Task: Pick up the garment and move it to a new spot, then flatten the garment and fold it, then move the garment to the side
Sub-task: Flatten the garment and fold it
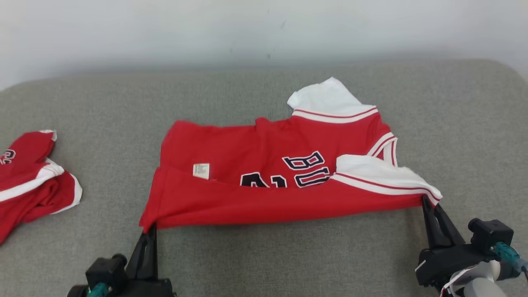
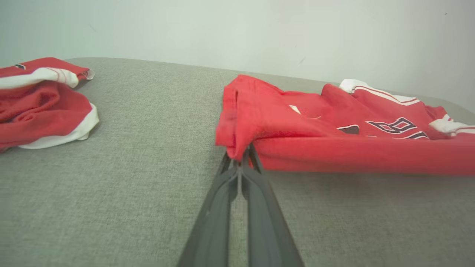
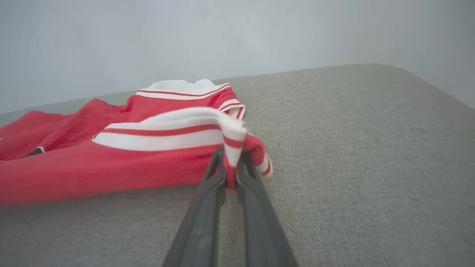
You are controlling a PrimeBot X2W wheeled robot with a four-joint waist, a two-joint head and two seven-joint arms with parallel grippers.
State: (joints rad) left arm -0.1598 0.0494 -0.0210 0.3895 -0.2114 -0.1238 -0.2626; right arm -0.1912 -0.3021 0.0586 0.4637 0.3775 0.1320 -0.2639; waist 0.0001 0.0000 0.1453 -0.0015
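Head view: left hand (image 1: 150, 229), right hand (image 1: 425, 201) tight on garment (image 1: 231, 152) corners.

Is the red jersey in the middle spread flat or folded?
Partly folded: the red jersey has its near edge lapped over itself, covering part of the lettering.

Pale grey-white wall (image 1: 264, 29) across upper third of head frame — plain, matte, few faint dark specks near upper centre. Table (image 1: 288, 255) below it, topped in grey woven fabric, takes middle and lower frame. Far edge soft, corners rounded at upper left and upper right. Dim shadow band where table meets wall. Light even, diffuse — shadows soft. Right wrist frame: wall across upper part, table's rounded corner at right.
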